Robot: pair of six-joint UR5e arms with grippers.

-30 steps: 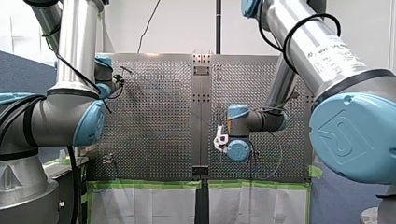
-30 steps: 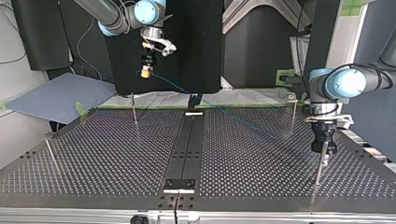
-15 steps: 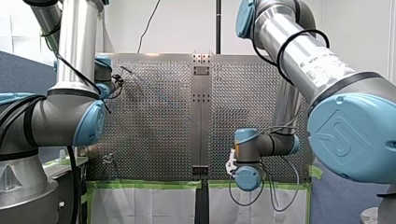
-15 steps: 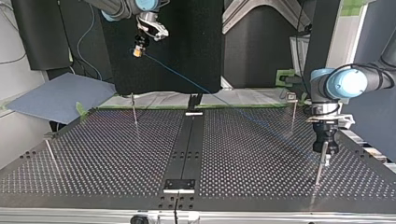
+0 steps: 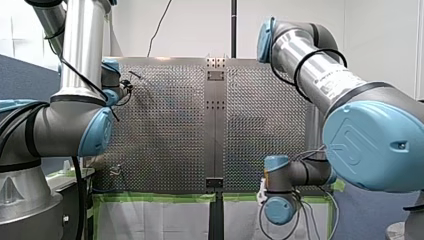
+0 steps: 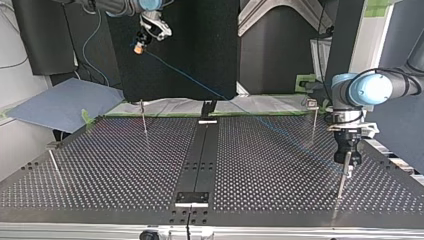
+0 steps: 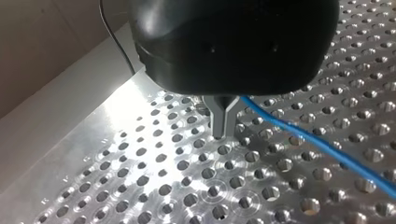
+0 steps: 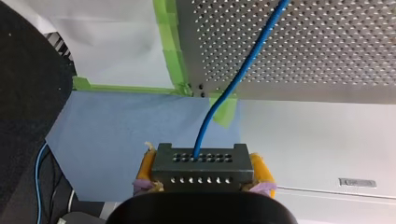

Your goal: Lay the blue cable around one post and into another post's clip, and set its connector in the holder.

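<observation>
right pincer (image 8: 201, 173) pinching the connector (image 8: 201, 158), left pincer (image 7: 220, 132) pressed together, end of blue cable (image 7: 327, 149) hidden behind it

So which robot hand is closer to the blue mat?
Right. My right gripper hangs in the air up beside the mat, holding the connector. My left gripper is low over the table at the other side, by a post.

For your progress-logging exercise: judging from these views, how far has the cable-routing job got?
Done: both arms have a grip. My right arm's jaws hold the connector high off the table; my left arm's jaws pinch the blue cable low beside a post. In hand: the cable hangs stretched between them. Left, as far as shows: wrapping a post, clipping it, seating the connector.
</observation>
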